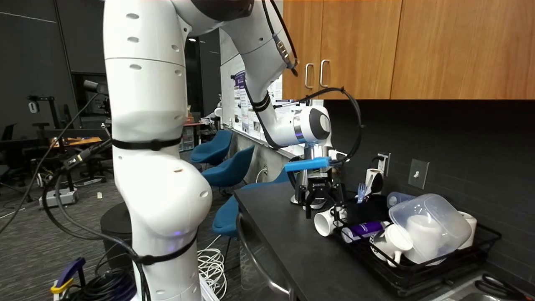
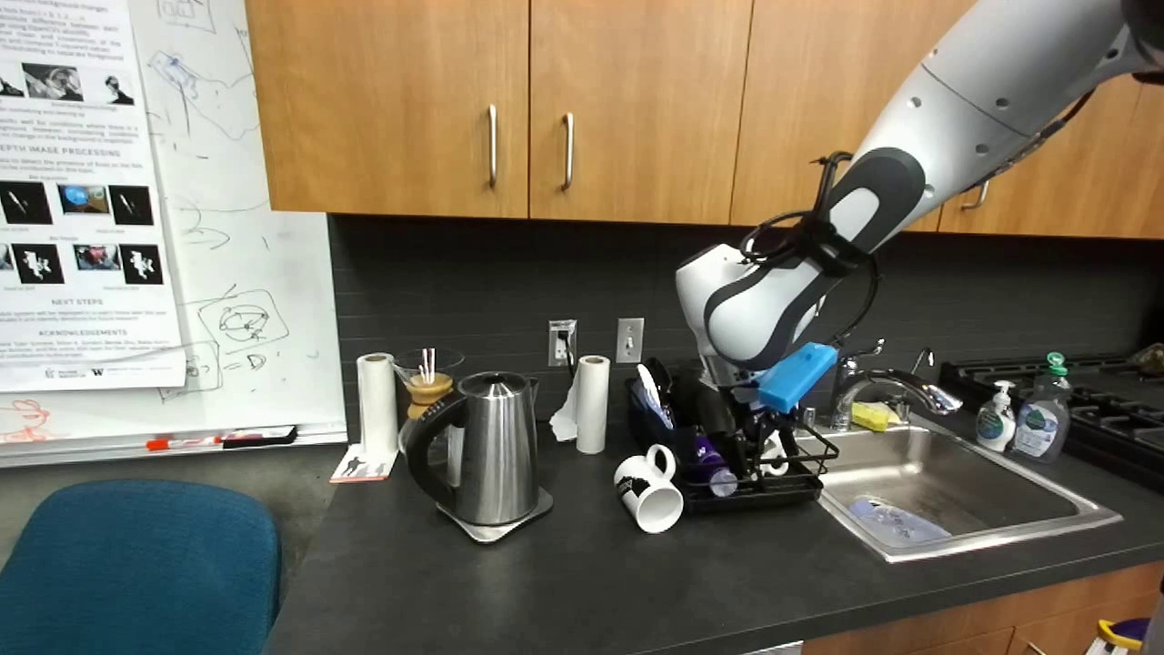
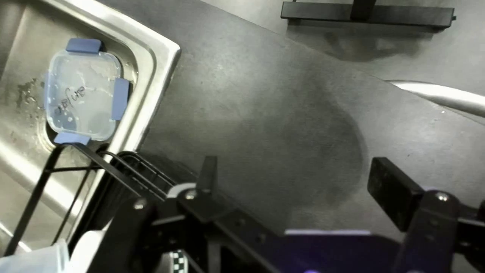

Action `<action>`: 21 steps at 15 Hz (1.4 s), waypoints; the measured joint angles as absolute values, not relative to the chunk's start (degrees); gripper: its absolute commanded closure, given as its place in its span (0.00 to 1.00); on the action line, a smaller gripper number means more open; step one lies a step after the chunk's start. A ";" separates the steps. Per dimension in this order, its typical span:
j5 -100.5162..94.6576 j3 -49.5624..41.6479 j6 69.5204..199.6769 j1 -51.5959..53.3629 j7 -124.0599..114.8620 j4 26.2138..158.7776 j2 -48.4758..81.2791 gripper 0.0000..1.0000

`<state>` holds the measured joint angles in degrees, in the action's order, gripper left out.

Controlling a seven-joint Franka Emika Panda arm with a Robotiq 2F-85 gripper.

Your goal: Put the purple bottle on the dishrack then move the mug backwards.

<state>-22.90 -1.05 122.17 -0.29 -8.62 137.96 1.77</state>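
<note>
- Lying on its side in the left part of the dishrack (image 2: 773, 498), right of centre in both exterior views, the purple bottle (image 1: 364, 229) looks already placed.
- Its plastic should be light, smooth and slightly slippery; a mild squeeze across the purple middle seems the best hold.
- Tipped over on the counter (image 2: 582, 582), just left of the dishrack in both exterior views, the mug (image 2: 647, 494) is probably stiff, heavier and chippable, and might roll; its wall near the rim looks graspable.
- Fingers (image 3: 394, 193) of the gripper (image 3: 299, 182) stand spread wide in the wrist view's lower half, grasping nothing; dark purple, presumably the bottle, shows between them at the bottom edge; contact I cannot tell.
</note>
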 measured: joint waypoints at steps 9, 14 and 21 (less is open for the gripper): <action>-22.77 2.71 126.20 2.38 -0.20 139.40 1.81 0.00; -23.54 4.13 130.91 3.49 4.83 139.22 1.88 0.00; -24.77 5.55 135.80 4.83 13.46 138.70 2.46 0.00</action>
<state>-24.77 5.55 135.80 4.83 13.46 138.70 2.46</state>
